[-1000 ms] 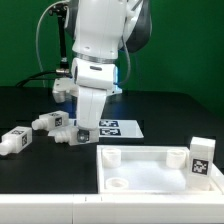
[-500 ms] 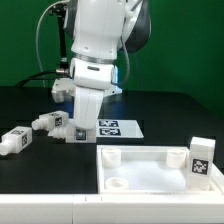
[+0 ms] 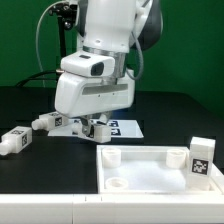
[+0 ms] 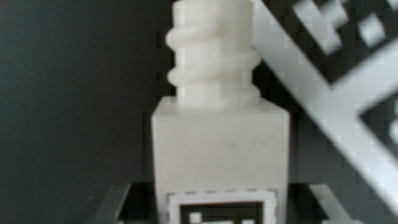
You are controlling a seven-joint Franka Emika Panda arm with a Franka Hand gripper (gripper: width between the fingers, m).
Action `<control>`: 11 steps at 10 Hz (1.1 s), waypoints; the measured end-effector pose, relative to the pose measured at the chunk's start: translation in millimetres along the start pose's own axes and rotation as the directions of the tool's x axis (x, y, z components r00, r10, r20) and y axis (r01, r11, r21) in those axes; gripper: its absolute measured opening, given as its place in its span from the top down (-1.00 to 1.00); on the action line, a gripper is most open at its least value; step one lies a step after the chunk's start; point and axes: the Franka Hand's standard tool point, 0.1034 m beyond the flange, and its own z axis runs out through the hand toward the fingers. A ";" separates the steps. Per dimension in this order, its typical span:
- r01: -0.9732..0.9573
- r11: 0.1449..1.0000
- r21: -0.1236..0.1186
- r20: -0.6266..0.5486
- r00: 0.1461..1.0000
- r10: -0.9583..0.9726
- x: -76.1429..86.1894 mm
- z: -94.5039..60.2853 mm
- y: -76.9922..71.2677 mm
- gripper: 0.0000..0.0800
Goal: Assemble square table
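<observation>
Jaws look clamped across the square body of one stubby leg (image 3: 90, 128). The wrist housing hides most of the contact in the exterior view, so I hold that loosely. The held leg sits low over the table (image 3: 30, 175), at the edge of the marker board (image 3: 128, 128), on the exterior view's left of the square panel (image 3: 145, 150). Two loose legs lie on their sides further toward the exterior view's left, one (image 3: 48, 122) near the jaws and the other (image 3: 12, 140) beyond it, both well apart from the panel. A fourth leg (image 3: 201, 157) stands upright at the panel's corner on the exterior view's right. The panel lies rim-up with a round corner socket (image 3: 117, 184) showing bare.

From the wrist view, the held leg (image 4: 217, 130) fills the picture. Its threaded stem (image 4: 214, 50) points to the top of the picture, and the marker board's printed squares (image 4: 338, 70) show behind it.

I judge this leg to be light, stiff and hard, with a smooth plastic skin that could twist or slip under a loose pinch. The flat sides of the square body are the place to hold it. The stem should stay free, since it has to enter a socket, and squeezing the threads would give a poor, rolling grip.
</observation>
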 end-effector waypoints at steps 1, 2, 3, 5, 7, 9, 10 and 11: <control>-0.171 0.985 0.003 -0.017 0.985 0.171 2.9 -1.7 16.6 0.29; -0.264 0.964 0.011 -0.026 0.964 0.264 -5.2 -3.3 31.4 0.29; -0.366 0.930 0.001 -0.055 0.929 0.366 -10.9 -3.5 38.4 0.29; -0.442 0.897 -0.004 -0.060 0.895 0.441 -15.2 3.6 20.4 0.29; -0.627 0.779 0.018 -0.055 0.777 0.627 -15.5 5.8 15.8 0.29; -0.702 0.711 0.038 -0.052 0.709 0.703 -10.0 5.0 7.3 0.29; -0.694 0.719 0.036 -0.064 0.716 0.695 -9.8 4.7 6.5 0.29; -0.689 0.724 0.030 -0.076 0.720 0.689 -11.1 4.8 6.4 0.29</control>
